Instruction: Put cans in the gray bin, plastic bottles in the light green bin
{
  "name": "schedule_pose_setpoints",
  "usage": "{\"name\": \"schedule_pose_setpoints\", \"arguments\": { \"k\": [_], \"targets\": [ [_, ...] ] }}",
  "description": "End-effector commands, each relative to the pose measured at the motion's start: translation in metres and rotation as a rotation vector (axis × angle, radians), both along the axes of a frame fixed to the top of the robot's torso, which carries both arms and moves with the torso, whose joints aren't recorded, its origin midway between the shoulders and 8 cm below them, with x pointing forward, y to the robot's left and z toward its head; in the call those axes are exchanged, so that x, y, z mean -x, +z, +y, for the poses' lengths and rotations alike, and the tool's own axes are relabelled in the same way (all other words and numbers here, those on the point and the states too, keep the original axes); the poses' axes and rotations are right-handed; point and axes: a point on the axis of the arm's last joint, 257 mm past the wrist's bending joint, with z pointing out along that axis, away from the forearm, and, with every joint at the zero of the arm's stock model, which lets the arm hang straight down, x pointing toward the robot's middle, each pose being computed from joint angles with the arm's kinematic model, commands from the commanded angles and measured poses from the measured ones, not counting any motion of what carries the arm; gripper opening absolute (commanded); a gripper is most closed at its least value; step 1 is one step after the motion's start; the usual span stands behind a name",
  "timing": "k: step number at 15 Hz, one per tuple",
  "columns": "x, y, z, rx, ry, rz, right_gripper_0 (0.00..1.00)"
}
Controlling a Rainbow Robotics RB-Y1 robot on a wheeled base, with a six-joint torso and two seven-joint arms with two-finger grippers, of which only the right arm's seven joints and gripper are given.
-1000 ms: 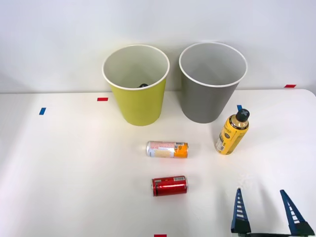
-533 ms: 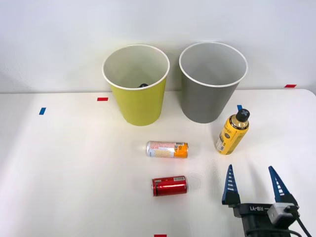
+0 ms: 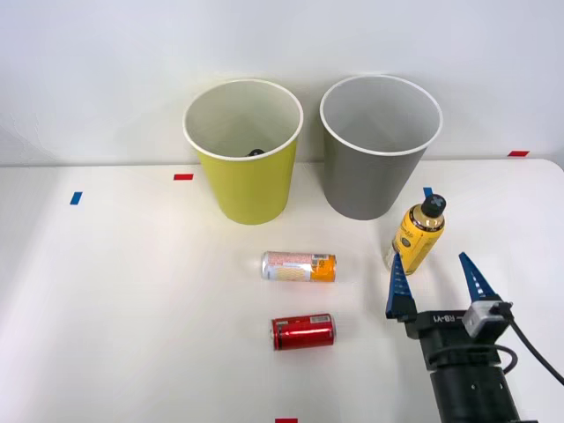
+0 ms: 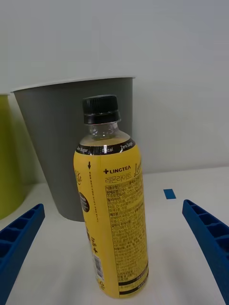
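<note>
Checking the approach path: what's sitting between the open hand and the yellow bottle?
Nothing. Bare white table separates the right hand from the upright yellow bottle, in both views.

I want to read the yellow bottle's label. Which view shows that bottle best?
The right wrist view: the yellow bottle stands upright and close, between the open blue jaws, with its printed label and black cap plain to see. The front view shows it small from above, beside the gray bin, its label unreadable.
</note>
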Motion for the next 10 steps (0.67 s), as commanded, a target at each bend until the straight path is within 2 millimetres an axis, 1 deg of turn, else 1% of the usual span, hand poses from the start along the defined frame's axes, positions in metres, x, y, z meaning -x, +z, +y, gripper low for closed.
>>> {"name": "schedule_pose_setpoints", "arguments": {
  "k": [1,3,6,10],
  "targets": [
    [-0.02,0.006,0.003,0.0,0.011,0.012,1.0],
    [-0.03,0.008,0.004,-0.013,0.014,0.022,1.0],
    [-0.058,0.003,0.006,-0.01,-0.003,0.014,1.0],
    [-0.082,0.015,0.004,0.012,-0.011,0.009,1.0]
  ]
}}
